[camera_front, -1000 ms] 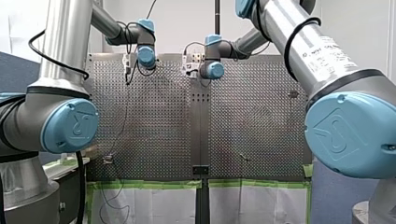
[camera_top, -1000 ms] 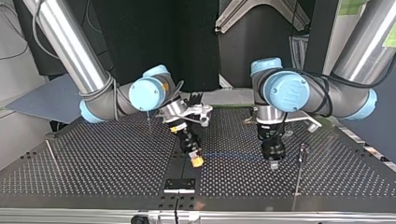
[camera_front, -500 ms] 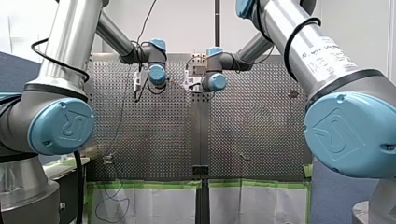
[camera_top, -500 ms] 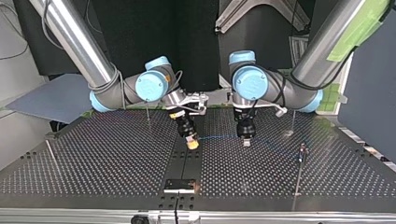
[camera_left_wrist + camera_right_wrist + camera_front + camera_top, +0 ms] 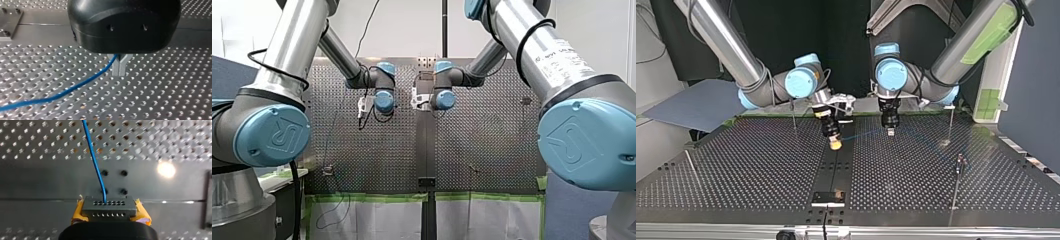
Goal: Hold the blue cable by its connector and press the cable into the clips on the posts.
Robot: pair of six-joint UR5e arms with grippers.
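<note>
Thin blue cable [image 5: 93, 157] ends in a grey multi-hole connector [image 5: 108, 206]. The yellow-padded right claw [image 5: 110, 210] clamps the connector. The left claw [image 5: 119, 68] is pinched closed on the cable. The cable runs sideways between the claws, over the counter [image 5: 761, 170] near the middle of its arm-side edge.

Cable [image 5: 93, 155] strung above the bench [image 5: 736, 170]
Top view: my right gripper [image 5: 835, 145] at left, connector [image 5: 108, 206] in its jaws; my left gripper [image 5: 891, 132] at right, cable between its jaws.
</note>
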